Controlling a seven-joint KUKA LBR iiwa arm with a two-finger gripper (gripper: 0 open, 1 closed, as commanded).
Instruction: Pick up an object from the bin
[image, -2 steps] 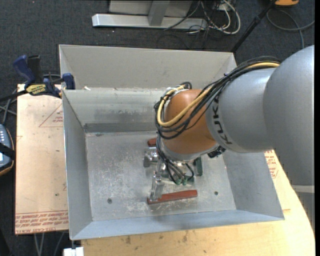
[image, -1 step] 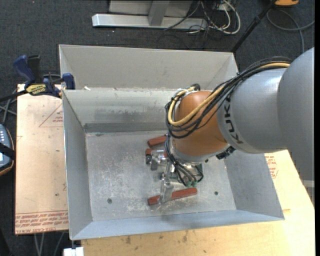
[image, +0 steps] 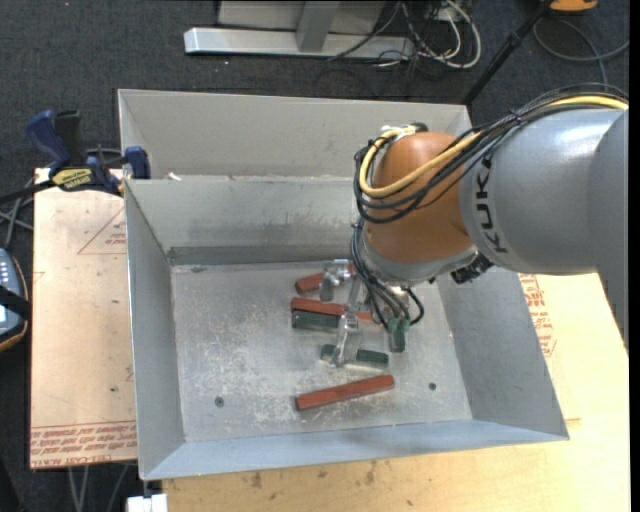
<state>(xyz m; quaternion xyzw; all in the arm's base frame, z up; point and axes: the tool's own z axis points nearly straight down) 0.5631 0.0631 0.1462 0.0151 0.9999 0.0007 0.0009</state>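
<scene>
My gripper (image: 343, 312) hangs low in the middle of the bin under the arm's orange cover. Its jaws stand open: one silvery fingertip (image: 338, 272) is on the far side and the other fingertip (image: 343, 346) on the near side. Between them lie a red-brown bar (image: 318, 306) and a dark green bar (image: 316, 321), side by side on the floor. A short red-brown piece (image: 309, 284) lies just left of the far fingertip. A small dark green piece (image: 373, 356) rests by the near fingertip. I cannot tell whether the fingers touch the bars.
A longer red-brown bar (image: 345, 392) lies alone nearer the front wall. A dark green part of the gripper sits under the arm's right side. The arm and its cables cover the bin's right rear.
</scene>
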